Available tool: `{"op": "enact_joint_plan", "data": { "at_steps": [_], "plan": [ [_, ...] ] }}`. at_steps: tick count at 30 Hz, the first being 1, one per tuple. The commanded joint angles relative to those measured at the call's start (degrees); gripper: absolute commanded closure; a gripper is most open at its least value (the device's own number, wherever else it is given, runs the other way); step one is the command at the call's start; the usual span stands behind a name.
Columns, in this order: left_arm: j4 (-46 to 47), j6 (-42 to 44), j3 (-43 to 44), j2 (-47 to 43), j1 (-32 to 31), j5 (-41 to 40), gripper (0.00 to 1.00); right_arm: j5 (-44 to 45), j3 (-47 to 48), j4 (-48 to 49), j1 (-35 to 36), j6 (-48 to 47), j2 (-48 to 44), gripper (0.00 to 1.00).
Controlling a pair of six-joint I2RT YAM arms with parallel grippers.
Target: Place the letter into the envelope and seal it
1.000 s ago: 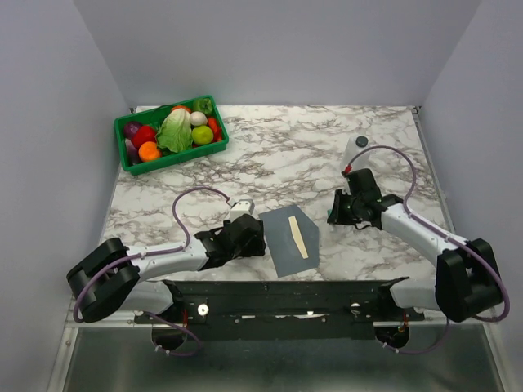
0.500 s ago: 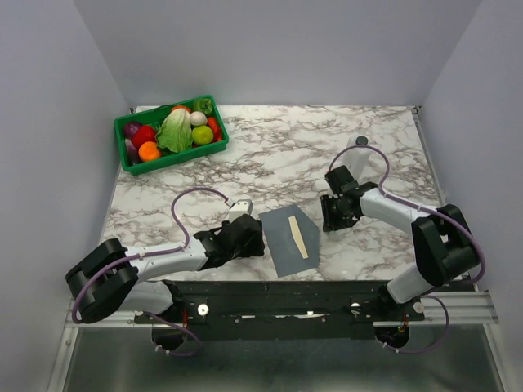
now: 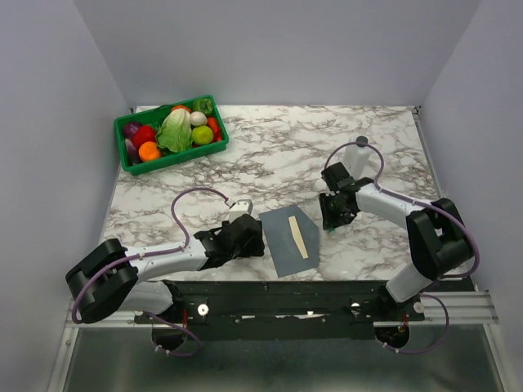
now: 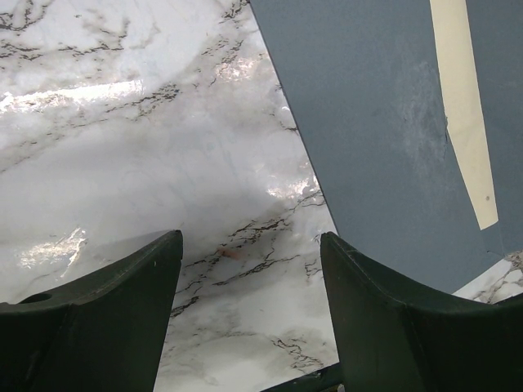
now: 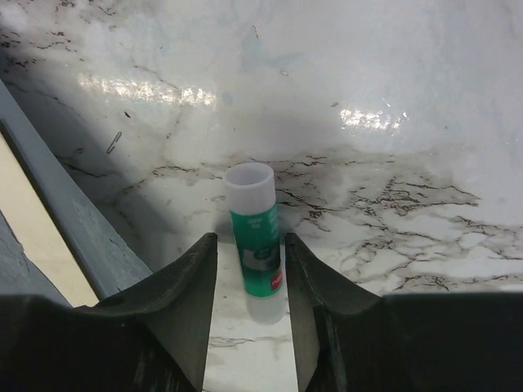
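Seen from above, the flat slate-grey paper envelope (image 3: 283,237) lay on the glossy, grey-veined white marble table (image 3: 286,155) between the arms, within reach of both. Of the thin cream-tan paper letter (image 3: 301,240), only a narrow strip showed along the envelope's right part; the rest was probably tucked inside. The left gripper (image 3: 243,237) sat just beside the envelope's left edge and the right gripper (image 3: 335,214) near its right. A green plastic crate (image 3: 176,158) of toy vegetables stood well apart.

In the left wrist view, smooth, dark, curved fingers (image 4: 98,318) were spread over bare marble, holding nothing.

In the right wrist view, a small upright green-and-white cylindrical glue stick (image 5: 257,237) stood between the fingers (image 5: 184,302), likely for sealing. Whether they pinched or merely bracketed it, I could not tell.
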Motion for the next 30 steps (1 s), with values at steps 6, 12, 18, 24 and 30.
{"op": "enact_joint_plan", "data": {
  "at_steps": [6, 12, 18, 24, 30],
  "plan": [
    [-2.42, -0.56, 0.19, 0.15, 0.13, -1.94, 0.23, 1.67, 1.69, -0.54, 0.94, -1.37, 3.55, 0.61],
    [-2.43, -0.65, 0.19, -0.02, 0.13, -2.03, 0.23, 1.58, 1.87, -0.36, 1.03, -1.37, 4.87, 0.77],
    [-4.61, -0.48, 1.33, -1.25, 0.13, -3.17, 0.23, 2.11, 0.99, 0.6, 1.03, -0.06, 1.72, 0.99],
    [-9.28, 3.91, 5.98, -8.36, 0.05, -5.11, 0.2, 0.09, -1.11, 5.95, 1.03, 1.18, -15.32, 0.99],
    [2.04, 14.44, 7.83, -18.91, -0.48, 3.75, 0.09, -11.07, -5.07, 17.02, 1.03, 4.33, -30.1, 0.99]
  ]
}}
